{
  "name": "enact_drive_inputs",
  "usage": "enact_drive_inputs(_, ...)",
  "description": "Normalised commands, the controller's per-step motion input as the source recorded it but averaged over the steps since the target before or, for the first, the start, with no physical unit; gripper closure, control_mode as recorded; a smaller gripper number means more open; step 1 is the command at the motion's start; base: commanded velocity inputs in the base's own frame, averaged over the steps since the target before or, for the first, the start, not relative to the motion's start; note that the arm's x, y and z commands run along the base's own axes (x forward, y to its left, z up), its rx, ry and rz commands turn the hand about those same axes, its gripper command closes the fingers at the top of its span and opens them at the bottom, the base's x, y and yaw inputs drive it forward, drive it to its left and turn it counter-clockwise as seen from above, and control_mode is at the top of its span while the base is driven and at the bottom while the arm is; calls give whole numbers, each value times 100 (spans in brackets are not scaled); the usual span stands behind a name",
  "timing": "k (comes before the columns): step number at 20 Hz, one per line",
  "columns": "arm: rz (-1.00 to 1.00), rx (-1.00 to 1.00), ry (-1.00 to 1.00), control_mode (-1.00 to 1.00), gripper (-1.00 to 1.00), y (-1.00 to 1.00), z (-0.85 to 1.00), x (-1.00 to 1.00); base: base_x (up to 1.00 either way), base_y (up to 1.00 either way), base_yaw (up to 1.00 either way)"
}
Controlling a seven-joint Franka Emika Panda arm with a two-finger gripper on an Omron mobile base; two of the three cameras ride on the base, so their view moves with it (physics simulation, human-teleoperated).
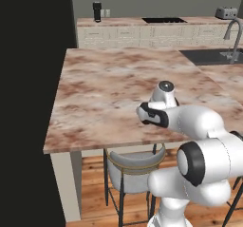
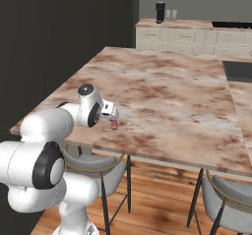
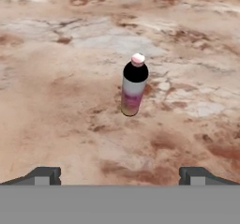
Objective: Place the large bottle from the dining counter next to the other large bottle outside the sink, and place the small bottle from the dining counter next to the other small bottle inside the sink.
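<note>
Hand (image 3: 120, 175) hovers spread above the marbled surface (image 1: 104, 98), empty, looking down on an upright pink-capped bottle (image 3: 133, 86) standing apart ahead of its fingertips; this looks like the approach to a first pick, which calls for descending and straddling the bottle

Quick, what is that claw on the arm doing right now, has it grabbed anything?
Gripper: open, fingers spread wide and holding nothing; a bottle stands upright on the dining counter ahead of it, untouched.
</note>
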Motion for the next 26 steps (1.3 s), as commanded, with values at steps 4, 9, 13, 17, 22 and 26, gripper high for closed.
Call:
enact_drive_inputs(4,0,0,-4,-100,-100,0,-13,6,0,0,0)
enact_drive_inputs(9,0,-1,-5,-100,-100,-10,-10,13,0,0,0)
enact_drive_inputs(13,-1,-2,-8,-100,-100,-9,-4,6,0,0,0)
enact_drive_inputs(17,-1,0,-5,-100,-100,-6,0,11,0,0,0)
enact_drive_inputs(22,-3,0,-1,-100,-100,0,0,19,0,0,0)
enact_drive_inputs(26,-4,0,0,-100,-100,0,0,21,0,0,0)
